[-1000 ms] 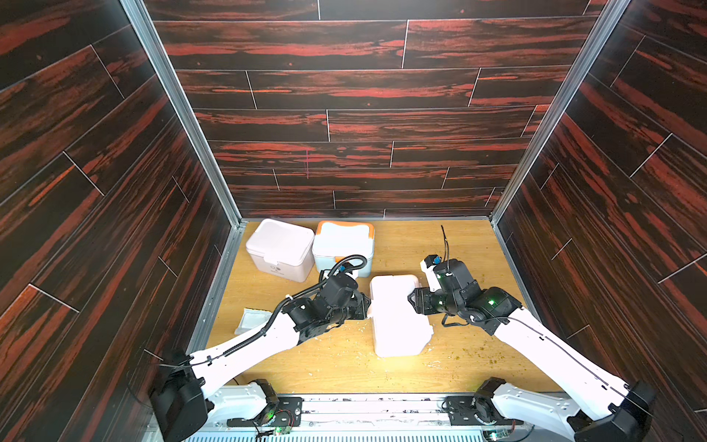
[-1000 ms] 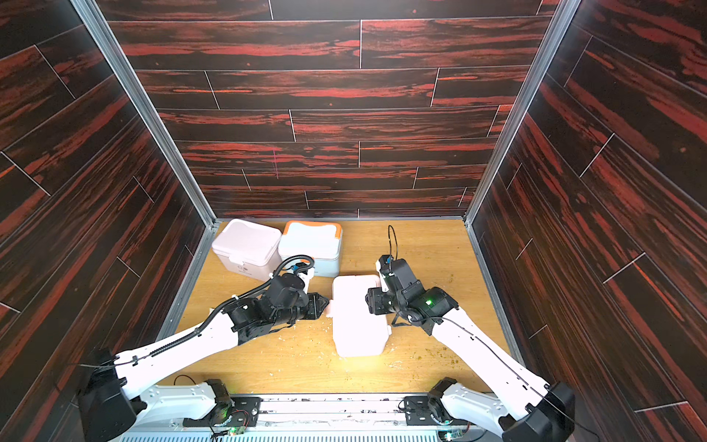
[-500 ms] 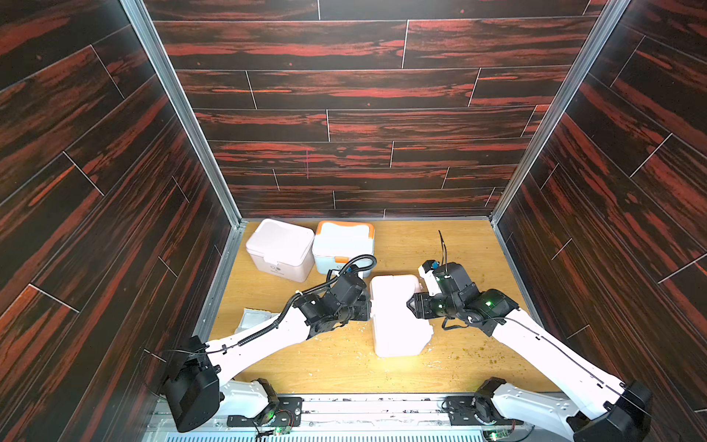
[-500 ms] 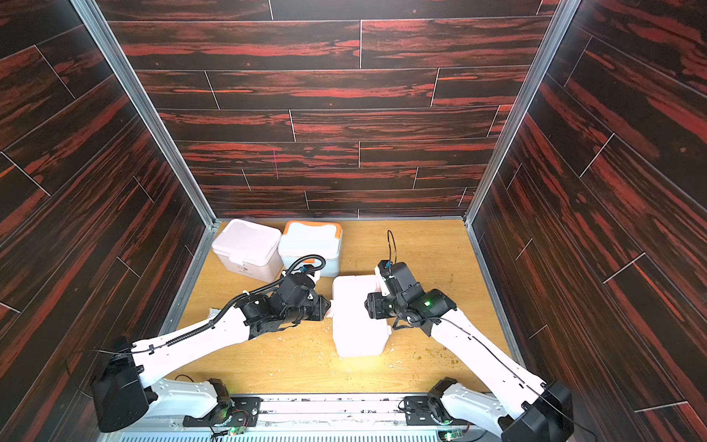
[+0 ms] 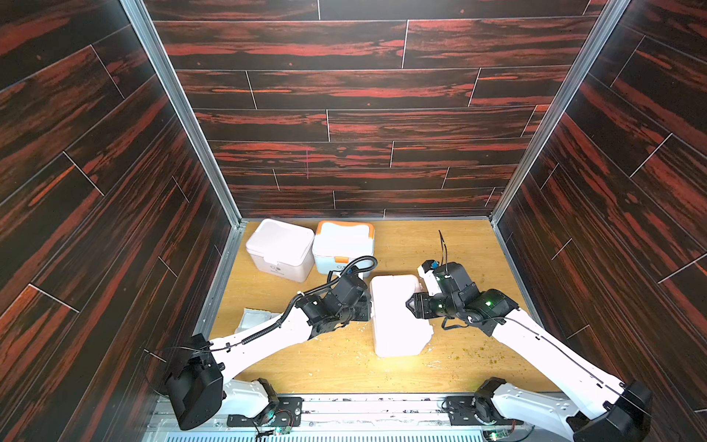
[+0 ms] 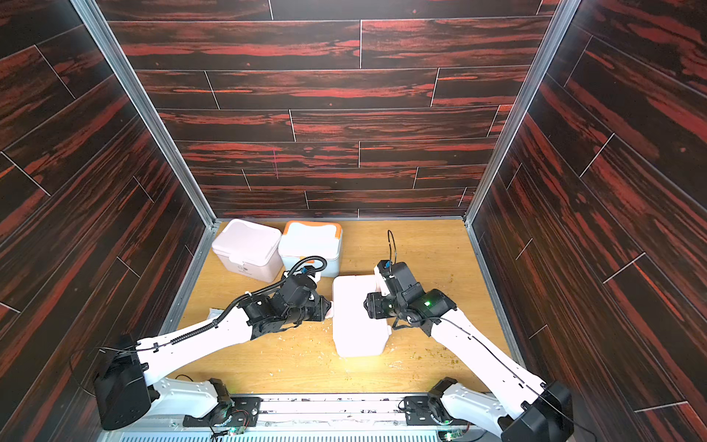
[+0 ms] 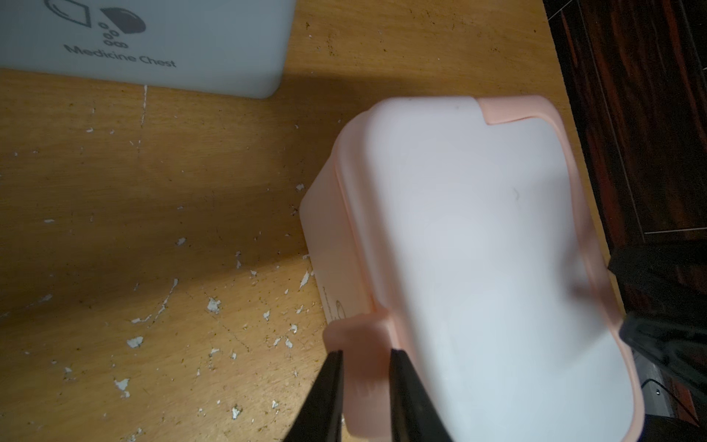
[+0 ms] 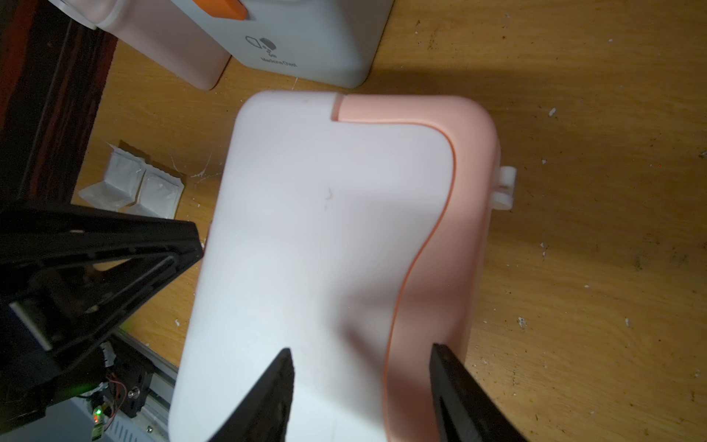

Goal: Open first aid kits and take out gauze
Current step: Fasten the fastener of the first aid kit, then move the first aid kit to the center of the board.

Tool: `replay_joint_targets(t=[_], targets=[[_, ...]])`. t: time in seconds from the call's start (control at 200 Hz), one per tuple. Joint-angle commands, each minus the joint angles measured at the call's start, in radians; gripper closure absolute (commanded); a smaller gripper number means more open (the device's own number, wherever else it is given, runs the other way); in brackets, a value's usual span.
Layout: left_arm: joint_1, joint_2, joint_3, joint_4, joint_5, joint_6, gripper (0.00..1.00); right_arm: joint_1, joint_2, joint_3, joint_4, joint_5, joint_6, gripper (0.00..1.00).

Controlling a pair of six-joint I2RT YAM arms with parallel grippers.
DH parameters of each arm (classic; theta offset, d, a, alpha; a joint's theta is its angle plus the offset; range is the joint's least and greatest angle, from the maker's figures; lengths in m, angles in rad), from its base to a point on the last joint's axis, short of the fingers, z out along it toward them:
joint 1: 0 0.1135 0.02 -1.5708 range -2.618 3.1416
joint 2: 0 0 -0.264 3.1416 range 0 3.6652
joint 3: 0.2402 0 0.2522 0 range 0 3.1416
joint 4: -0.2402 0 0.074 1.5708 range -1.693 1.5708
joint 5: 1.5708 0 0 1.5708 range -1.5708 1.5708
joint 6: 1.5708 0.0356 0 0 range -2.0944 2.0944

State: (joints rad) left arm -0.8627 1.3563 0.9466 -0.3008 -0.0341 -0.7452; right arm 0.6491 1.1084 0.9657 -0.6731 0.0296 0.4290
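Observation:
Between both arms stands a white first aid kit (image 5: 396, 313) with a pink rim, its lid down. My left gripper (image 7: 366, 351) is shut on its pink latch tab (image 7: 363, 333), at the kit's left side (image 5: 369, 306). My right gripper (image 8: 361, 352) stands open over the lid's right edge (image 5: 410, 304), one fingertip above the white top and one by the pink rim. Two more closed kits stand at the back left, a pinkish one (image 5: 279, 248) and a blue-white one with orange trim (image 5: 342, 245). Gauze packets (image 8: 145, 187) lie by the left wall (image 5: 254, 319).
The wooden table (image 5: 440, 248) is speckled with white and dark crumbs. Dark panelled walls close it in on three sides, and a metal rail (image 5: 344, 405) runs along the front. A small white clip (image 8: 505, 187) sticks out of the centre kit's right side.
My left arm has dipped a little, its gripper staying at the centre kit's left side. The right gripper and the kit have barely moved.

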Motion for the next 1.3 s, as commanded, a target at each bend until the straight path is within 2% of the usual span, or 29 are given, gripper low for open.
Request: replay_joint_targets(t=[0.0, 0.29, 0.35, 0.516, 0.601, 0.756, 1.292], targets=[[-0.007, 0.021, -0.033, 0.028, 0.005, -0.03, 0.75, -0.003, -0.004, -0.015, 0.007, -0.022, -0.008, 0.4], [-0.006, -0.05, -0.078, 0.069, -0.001, -0.065, 0.73, -0.003, -0.017, -0.012, 0.006, -0.015, -0.003, 0.4], [-0.007, -0.082, -0.087, 0.077, -0.006, -0.072, 0.68, -0.003, -0.029, -0.01, 0.004, -0.004, 0.0, 0.39], [-0.007, -0.138, -0.114, 0.115, 0.013, -0.088, 0.41, -0.005, -0.059, -0.015, 0.002, 0.016, 0.012, 0.31], [-0.007, -0.131, -0.117, 0.147, 0.056, -0.095, 0.35, -0.008, -0.067, -0.026, 0.008, 0.019, 0.019, 0.28], [-0.007, -0.086, -0.114, 0.223, 0.129, -0.113, 0.33, -0.008, -0.075, -0.05, 0.017, 0.011, 0.027, 0.29], [-0.017, 0.025, -0.115, 0.372, 0.217, -0.173, 0.33, -0.015, -0.052, -0.088, 0.051, -0.034, 0.025, 0.32]])
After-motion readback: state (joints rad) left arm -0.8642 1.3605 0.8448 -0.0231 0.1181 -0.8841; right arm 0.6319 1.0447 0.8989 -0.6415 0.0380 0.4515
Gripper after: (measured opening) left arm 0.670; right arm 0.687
